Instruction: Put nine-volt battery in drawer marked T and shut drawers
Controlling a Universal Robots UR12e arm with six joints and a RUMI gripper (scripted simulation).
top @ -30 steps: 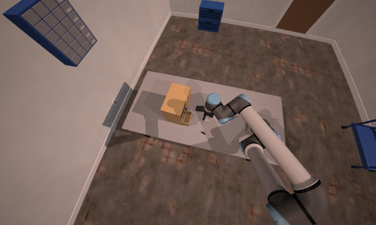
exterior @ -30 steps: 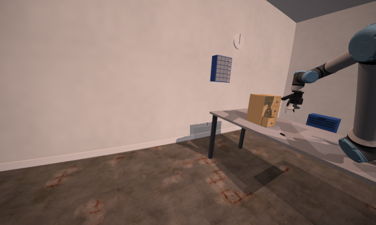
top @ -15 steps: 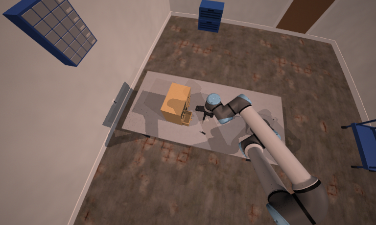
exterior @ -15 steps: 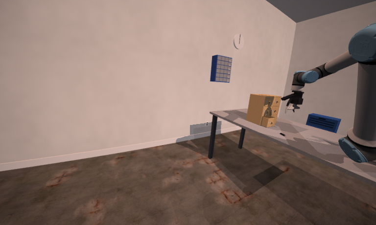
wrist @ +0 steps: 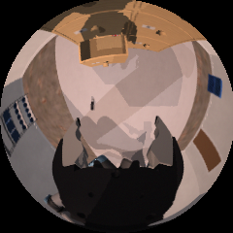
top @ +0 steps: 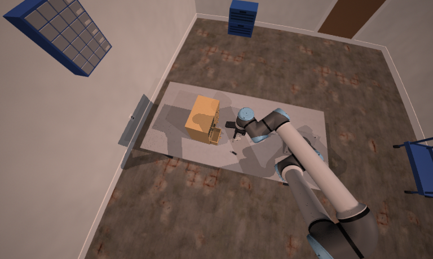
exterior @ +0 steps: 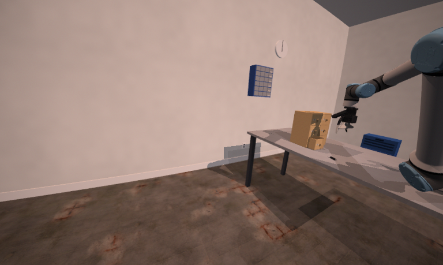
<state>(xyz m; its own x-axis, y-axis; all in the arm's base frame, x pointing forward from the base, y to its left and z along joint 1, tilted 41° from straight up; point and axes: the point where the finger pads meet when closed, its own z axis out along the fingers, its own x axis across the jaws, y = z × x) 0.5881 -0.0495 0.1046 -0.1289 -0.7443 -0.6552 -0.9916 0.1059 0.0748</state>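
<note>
A tan wooden chest (top: 202, 118) stands upright on the grey table; it also shows in the side view (exterior: 309, 128) and the wrist view (wrist: 127, 24). Its bottom drawer (top: 215, 136) stands pulled out and open, seen also in the side view (exterior: 316, 142) and the wrist view (wrist: 103, 49). I cannot read the drawer marks. A small dark object, likely the nine-volt battery (top: 233, 152), lies on the table in front of the chest, seen also in the side view (exterior: 333, 157) and the wrist view (wrist: 91, 103). My gripper (top: 236, 136) (exterior: 341, 128) (wrist: 116, 117) hangs open and empty above the table, beside the chest's front.
The arm's base (exterior: 421, 170) stands on the table's right end. A blue cabinet (top: 243, 18) stands at the far wall, a blue bin rack (top: 58, 26) hangs on the left wall, and a blue cart (top: 421, 166) stands at the right.
</note>
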